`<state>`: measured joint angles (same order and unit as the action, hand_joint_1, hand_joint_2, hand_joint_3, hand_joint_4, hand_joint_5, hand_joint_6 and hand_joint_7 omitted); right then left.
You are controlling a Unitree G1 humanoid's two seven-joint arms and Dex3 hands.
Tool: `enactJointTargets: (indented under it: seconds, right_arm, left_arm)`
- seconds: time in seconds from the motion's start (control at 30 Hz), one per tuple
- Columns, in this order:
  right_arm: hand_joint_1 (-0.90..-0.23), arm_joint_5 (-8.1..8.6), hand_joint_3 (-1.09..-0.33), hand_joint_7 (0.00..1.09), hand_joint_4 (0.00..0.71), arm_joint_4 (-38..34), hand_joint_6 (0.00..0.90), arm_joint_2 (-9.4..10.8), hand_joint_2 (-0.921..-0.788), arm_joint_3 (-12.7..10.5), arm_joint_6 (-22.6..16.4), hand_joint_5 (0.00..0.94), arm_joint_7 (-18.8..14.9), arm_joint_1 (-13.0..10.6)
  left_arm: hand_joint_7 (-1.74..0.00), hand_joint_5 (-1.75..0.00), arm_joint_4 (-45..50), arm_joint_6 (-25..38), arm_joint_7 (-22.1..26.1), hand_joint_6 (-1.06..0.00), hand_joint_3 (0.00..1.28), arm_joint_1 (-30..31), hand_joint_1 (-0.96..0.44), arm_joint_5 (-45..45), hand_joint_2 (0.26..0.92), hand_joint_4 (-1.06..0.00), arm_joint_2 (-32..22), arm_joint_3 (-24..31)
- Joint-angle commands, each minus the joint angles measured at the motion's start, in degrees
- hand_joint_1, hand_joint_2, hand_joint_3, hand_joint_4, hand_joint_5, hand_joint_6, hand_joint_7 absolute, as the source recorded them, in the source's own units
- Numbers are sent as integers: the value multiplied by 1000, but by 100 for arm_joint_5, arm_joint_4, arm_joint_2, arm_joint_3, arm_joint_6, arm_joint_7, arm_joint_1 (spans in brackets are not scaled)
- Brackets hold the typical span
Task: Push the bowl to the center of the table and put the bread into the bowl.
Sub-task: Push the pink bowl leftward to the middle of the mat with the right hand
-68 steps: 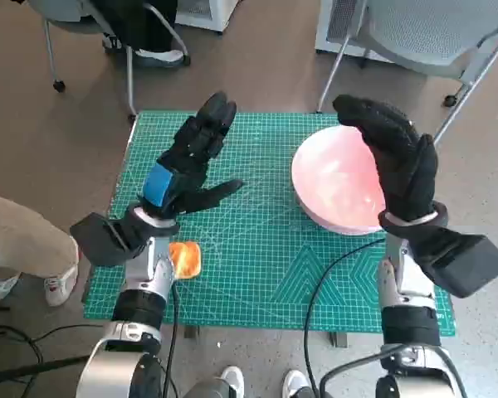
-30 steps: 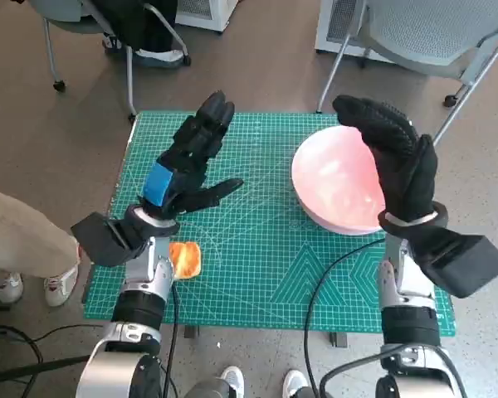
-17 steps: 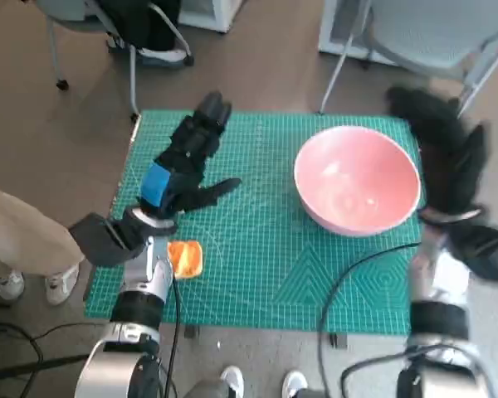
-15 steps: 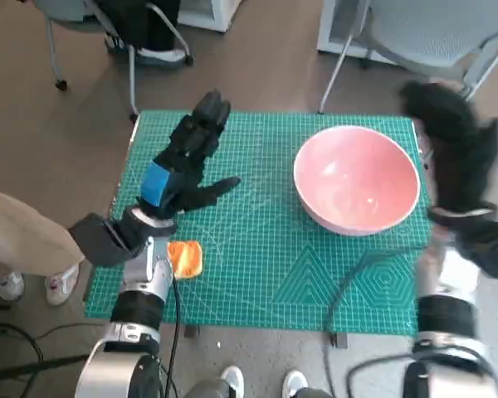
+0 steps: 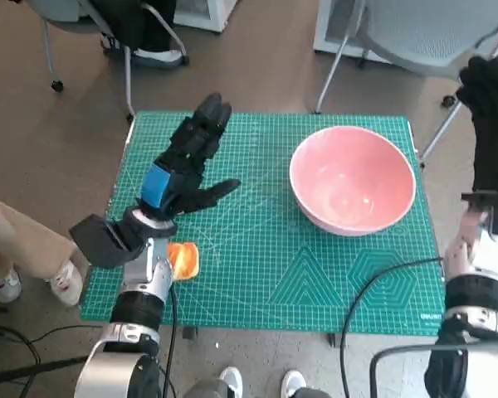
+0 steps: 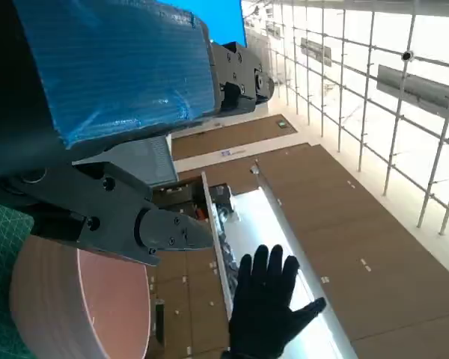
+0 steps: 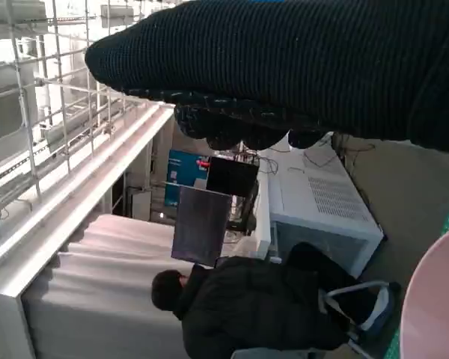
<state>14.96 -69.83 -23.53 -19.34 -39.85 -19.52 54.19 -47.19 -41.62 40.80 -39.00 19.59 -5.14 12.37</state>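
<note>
right hand (image 5: 491, 124) swung off the bowl (image 5: 353, 177) to beyond the tabletop edge, empty, fingers apart | left hand (image 5: 187, 162) spread, empty | bowl unpushed | bread (image 5: 183, 259) waits

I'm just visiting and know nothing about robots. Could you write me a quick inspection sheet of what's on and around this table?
Surface: small table covered by a green cutting mat.
Job's things: pink bowl on the mat's far right part, empty; bread at the near left, partly under the left forearm.
Clutter: nothing seen.
Hands: left hand open above the mat's left side; right hand open, raised beyond the table's right edge.
Cables: black cable over the near right corner.
Surroundings: chairs, a person's leg and shoe at left.
</note>
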Motion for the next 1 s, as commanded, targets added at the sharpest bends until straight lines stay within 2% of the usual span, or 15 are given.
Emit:
enactJointTargets:
  seconds: [0.03,0.37,0.73,1.0]
  right_arm:
    - [-673,-138,-849,277,134,-328,90,-100,-921,-31,471,0,152,18]
    - [-653,-288,-859,254,128,-501,102,-74,-921,-74,962,0,316,-18]
    - [-620,-480,-910,220,130,-649,127,-106,-921,-103,1503,1,523,-117]
    - [-630,-421,-902,159,131,-701,175,-84,-921,-265,1973,1,656,-213]
  left_arm:
    - [-6,-3,-11,-31,36,-176,189,29,-253,78,921,-68,-46,47]
    - [-6,-2,41,-12,80,-179,190,61,-255,137,921,-69,-78,50]
    - [-8,-5,99,-21,123,-184,194,117,-261,178,921,-76,-111,73]
    - [-8,-2,205,-13,110,-187,192,190,-265,176,921,-74,-152,72]
